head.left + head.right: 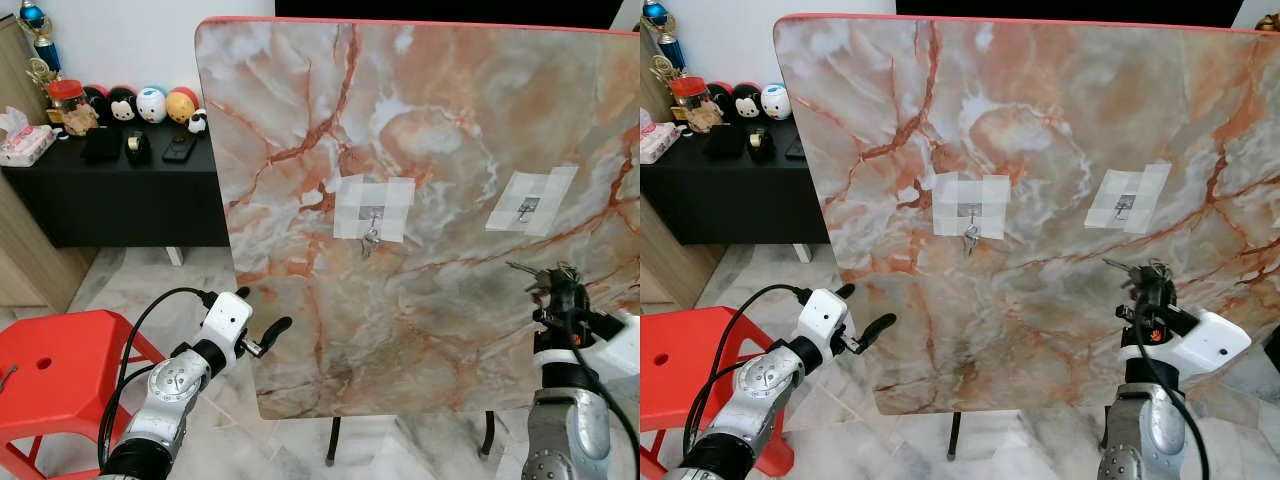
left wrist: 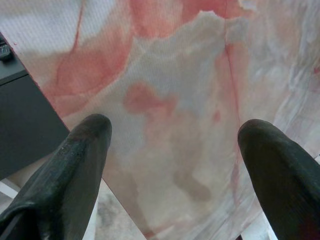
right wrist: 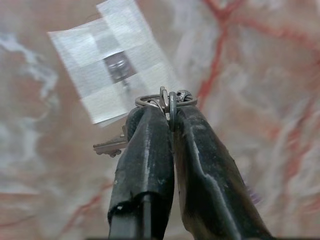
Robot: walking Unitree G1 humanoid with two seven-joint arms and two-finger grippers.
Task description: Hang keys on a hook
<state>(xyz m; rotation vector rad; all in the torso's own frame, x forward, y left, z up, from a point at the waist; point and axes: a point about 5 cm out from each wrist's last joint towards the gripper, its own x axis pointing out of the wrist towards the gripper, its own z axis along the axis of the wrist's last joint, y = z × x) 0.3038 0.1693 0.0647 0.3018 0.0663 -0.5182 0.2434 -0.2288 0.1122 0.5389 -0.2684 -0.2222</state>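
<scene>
R gripper (image 3: pixel 170 117) fingers clamped on keys (image 3: pixel 162 102) by the ring, just below the R taped hook (image 1: pixel 526 209); one key blade juts sideways. L gripper (image 1: pixel 262 335) fingers spread, empty, at marble board (image 1: pixel 420 120) left edge.

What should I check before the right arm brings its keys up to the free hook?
1. Grip: right gripper shut on the key ring - ok.
2. Target: right-hand hook bare, taped to the marble board - ok.
3. Other hook already carries a key, so avoid it - ok.
4. Ring facing the hook tip - cannot tell.
5. Alignment: keys below the hook, not yet level - not ok.
6. Left gripper open, off to the side - ok.
</scene>
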